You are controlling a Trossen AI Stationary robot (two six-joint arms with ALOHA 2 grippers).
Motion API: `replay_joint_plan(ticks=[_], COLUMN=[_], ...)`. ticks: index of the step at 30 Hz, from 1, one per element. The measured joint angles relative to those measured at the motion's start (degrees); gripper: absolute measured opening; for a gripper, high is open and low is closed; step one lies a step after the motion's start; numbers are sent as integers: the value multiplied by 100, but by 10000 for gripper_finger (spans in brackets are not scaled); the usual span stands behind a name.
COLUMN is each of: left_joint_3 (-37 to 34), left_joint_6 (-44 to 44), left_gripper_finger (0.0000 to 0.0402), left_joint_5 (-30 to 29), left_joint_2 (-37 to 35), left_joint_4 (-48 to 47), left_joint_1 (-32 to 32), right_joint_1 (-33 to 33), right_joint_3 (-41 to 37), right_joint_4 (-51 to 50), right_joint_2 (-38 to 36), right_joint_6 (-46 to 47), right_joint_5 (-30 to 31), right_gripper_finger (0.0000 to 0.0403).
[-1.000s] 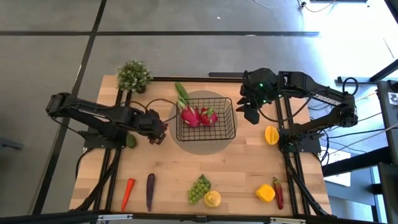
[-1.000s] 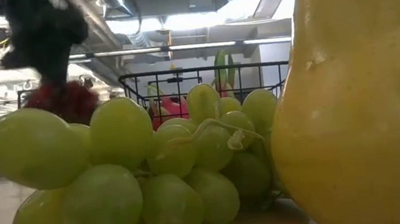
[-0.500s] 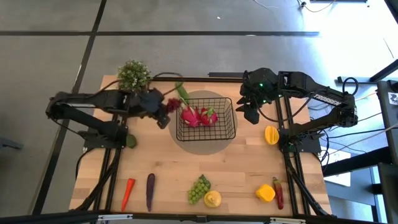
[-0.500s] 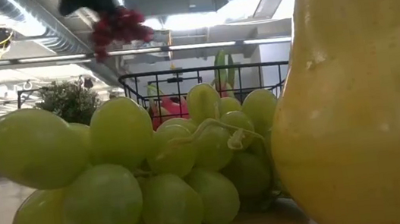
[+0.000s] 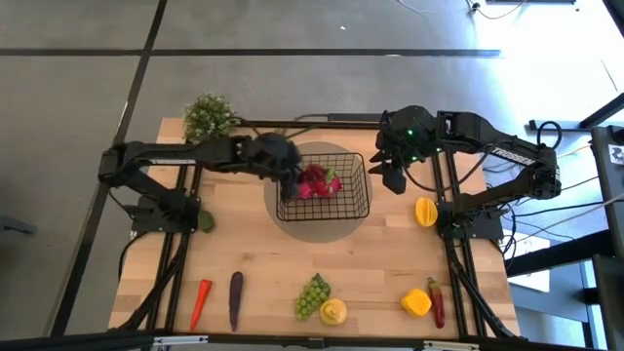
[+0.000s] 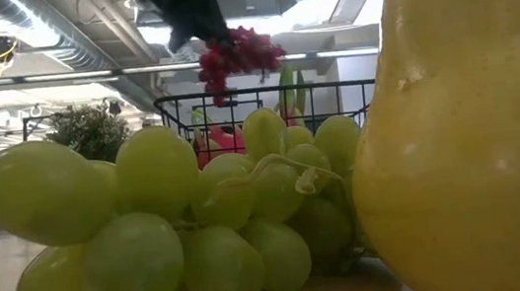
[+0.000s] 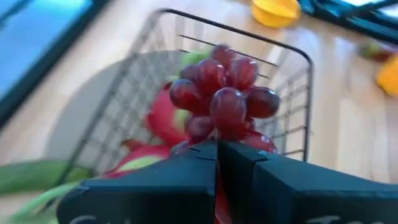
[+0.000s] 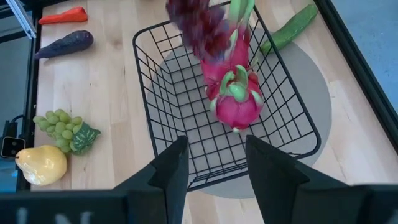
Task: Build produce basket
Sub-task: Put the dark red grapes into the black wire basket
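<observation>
- while the basket [image 5: 336, 195] is the largest thing at stake, its wire walls are shallow, so anything let go near the rim could be bounced out onto the wooden table [image 5: 263, 273]; it sits on a grey round mat, near the table's far edge.
- as the left gripper [image 7: 217, 149] is held above the basket's left side with its jaws pressed together on the stem of the purple grapes [image 7: 224, 93], a release made too early would likely send the bunch down outside the left wall.
- the right gripper [image 8: 214, 165] is parked just beside the basket's right edge, jaws partly spread and nothing seen between them; a wide swing of the left arm could be met by it.
- two dragon fruits [image 8: 235, 93] already lie inside, so the grapes could land on them and roll; one could also be knocked by a low descent.
- a cucumber [image 8: 289, 28] lies on the mat just outside the far rim and could be nudged further off.
- the grapes hang from a thin pinch and could be shaken loose by a sudden stop.
</observation>
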Motion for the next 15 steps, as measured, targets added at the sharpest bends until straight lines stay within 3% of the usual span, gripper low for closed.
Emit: replay_joint_plan(ticks=[4, 15], left_joint_3=[-7, -9], left_joint_6=[461, 902], left_gripper_finger=[0, 0], left_joint_5=[625, 1159], left_joint_2=[334, 519], left_joint_4=[108, 887], left_joint_1=[53, 113], right_joint_1=[2, 1], right_joint_3=[0, 0], right_joint_4=[-2, -2], right_joint_2=[0, 0], right_joint_6=[-15, -137], right_joint_5=[-2, -1], right_gripper_finger=[149, 149])
